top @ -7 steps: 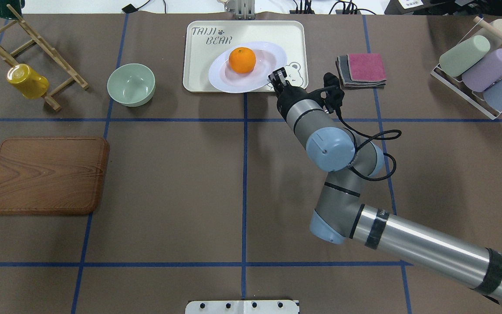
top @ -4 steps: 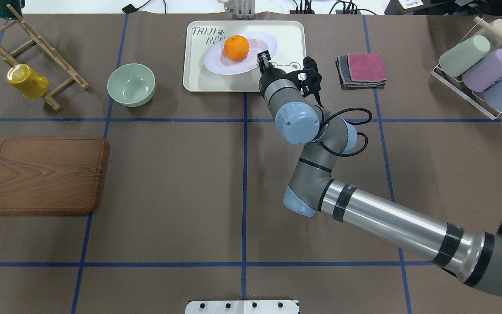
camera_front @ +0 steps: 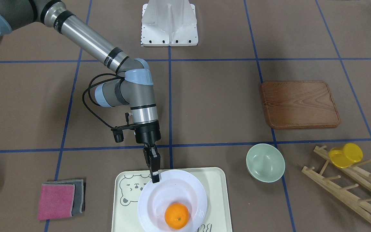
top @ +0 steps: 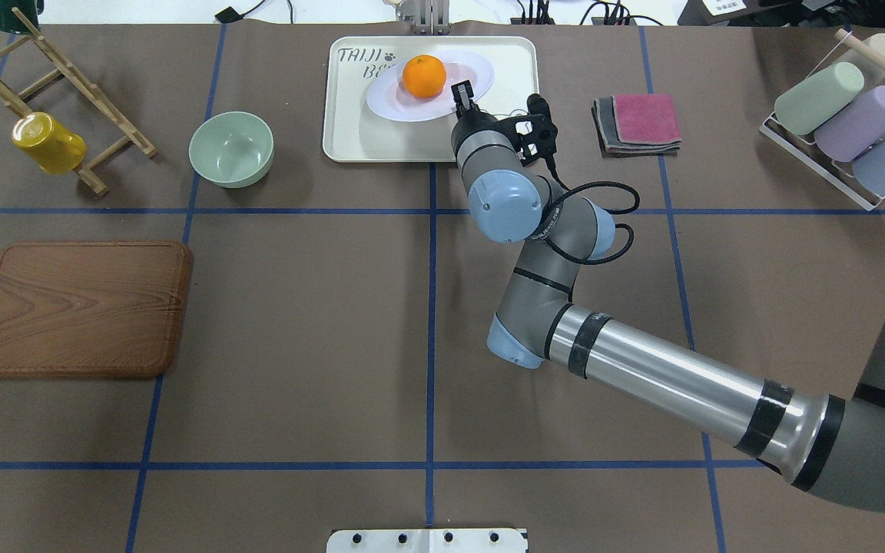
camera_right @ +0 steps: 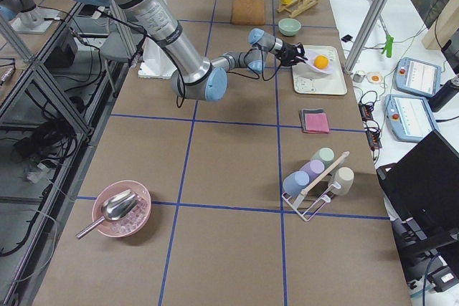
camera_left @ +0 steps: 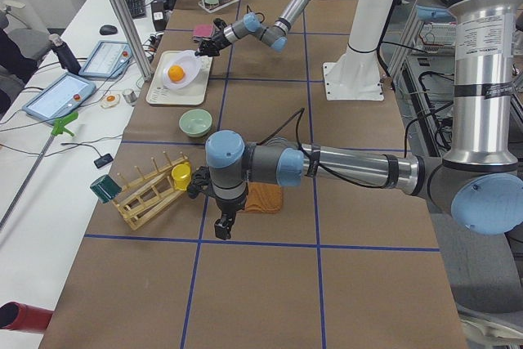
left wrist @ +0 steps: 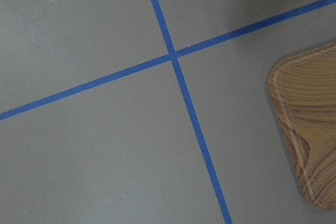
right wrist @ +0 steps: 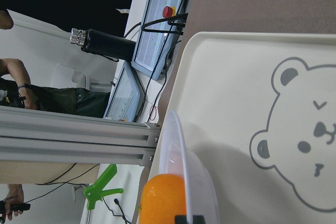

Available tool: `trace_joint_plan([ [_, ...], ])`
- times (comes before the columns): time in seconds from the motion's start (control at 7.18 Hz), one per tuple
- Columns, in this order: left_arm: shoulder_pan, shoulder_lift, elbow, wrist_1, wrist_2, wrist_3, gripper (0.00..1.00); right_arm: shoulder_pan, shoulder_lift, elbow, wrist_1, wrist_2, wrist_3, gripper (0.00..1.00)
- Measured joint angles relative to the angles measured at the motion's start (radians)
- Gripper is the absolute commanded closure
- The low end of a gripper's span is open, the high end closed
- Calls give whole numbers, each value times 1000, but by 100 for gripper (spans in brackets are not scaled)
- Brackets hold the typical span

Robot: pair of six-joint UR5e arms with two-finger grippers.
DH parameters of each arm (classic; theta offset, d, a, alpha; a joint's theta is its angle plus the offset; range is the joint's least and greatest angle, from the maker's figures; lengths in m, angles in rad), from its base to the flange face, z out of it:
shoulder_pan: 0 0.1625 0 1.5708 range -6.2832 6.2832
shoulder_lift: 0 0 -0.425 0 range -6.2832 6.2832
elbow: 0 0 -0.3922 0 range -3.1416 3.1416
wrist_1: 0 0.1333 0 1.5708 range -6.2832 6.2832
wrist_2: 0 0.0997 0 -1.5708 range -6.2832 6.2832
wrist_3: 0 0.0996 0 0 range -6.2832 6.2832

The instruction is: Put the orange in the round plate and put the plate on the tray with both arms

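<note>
Right gripper: we see its two fingers pinched onto the rim of the round plate, on the side nearest the robot.
Right arm: stretched across the table from the robot's right, with the wrist just short of the tray.
Plate: over the tray and covering part of its lettering. In the wrist view we see a shadow under the gripped edge, so that side is off the tray floor. Whether the far edge touches, we cannot tell.
Orange: sitting in the plate's well, towards the side away from the fingers.
Left gripper: pointing down over the table beside the wooden board. We cannot tell whether its fingers are apart or together.
Pale green bowl: on the table beside the tray, not touching it.
</note>
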Motion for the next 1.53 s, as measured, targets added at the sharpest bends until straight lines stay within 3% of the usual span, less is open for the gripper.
trace_joint_plan([
  [0.28, 0, -1, -1, 0, 0, -1, 2, -9, -89, 121, -20, 26, -160, 0],
  [0.42, 0, -2, -1, 0, 0, -4, 2, -1, -142, 227, -105, 94, -275, 0],
  [0.7, 0, -4, -4, 0, 0, -30, 2, 70, -196, 442, -415, 308, -541, 0],
  [0.97, -1, 1, -22, 0, 0, -78, 2, 225, -273, 580, -603, 581, -888, 0],
  [1.25, -3, 4, -26, 1, 0, -83, 2, 464, -390, 615, -661, 886, -1325, 0],
  [1.53, -5, 16, -30, 5, -30, -71, 2, 701, -495, 617, -782, 1083, -1797, 0],
])
